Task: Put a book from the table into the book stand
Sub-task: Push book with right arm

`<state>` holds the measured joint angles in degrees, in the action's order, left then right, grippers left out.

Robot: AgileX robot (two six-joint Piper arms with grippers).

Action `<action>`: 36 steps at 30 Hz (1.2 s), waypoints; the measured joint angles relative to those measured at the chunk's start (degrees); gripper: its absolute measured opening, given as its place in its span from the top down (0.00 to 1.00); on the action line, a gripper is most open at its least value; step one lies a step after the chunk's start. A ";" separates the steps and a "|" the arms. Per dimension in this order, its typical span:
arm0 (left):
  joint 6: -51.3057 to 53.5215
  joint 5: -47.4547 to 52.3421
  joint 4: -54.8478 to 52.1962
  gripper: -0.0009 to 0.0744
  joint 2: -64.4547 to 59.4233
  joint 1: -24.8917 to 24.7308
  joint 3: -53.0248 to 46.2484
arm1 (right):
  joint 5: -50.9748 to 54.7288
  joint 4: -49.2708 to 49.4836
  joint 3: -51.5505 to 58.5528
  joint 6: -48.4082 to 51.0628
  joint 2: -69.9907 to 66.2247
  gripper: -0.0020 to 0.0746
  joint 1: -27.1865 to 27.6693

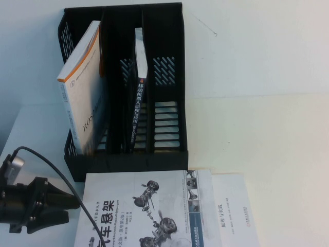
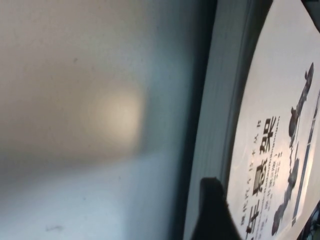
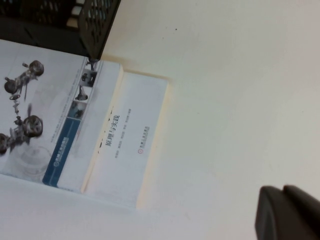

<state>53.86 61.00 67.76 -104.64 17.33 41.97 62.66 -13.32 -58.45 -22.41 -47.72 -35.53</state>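
Left hand (image 1: pixel 72 210) released, spread at book (image 1: pixel 144 216) left edge. Right hand (image 3: pixel 287 212): low over bare table (image 1: pixel 267 128); grip unclear.

Bright, even light on the table (image 1: pixel 267 103); soft shadows; left wrist view mostly clear.

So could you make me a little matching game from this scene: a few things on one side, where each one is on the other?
Things:
1. book
2. orange-edged book
3. dark-spined book
4. left gripper

Places:
A. middle slot of the book stand
B. flat on the table, in front of the stand
C. leaning in the stand's left slot
D. open, beside the flat book's left edge

Pairs: 1-B, 2-C, 3-A, 4-D
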 joint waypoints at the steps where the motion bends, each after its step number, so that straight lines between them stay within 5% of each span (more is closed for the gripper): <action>1: 0.09 0.00 0.08 0.44 -0.04 0.00 0.10 | 0.00 0.12 0.00 0.00 0.00 0.97 0.00; 16: 3.72 -3.50 3.95 0.44 -4.65 -5.11 0.50 | 0.00 0.21 0.00 0.13 0.00 0.97 -0.19; 36: 3.62 -3.40 4.00 0.45 -4.79 -5.30 0.50 | -0.83 0.21 0.00 0.13 0.00 0.97 -0.19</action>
<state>57.48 57.61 71.76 -109.43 12.03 42.48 61.83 -13.11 -58.45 -22.28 -47.72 -35.72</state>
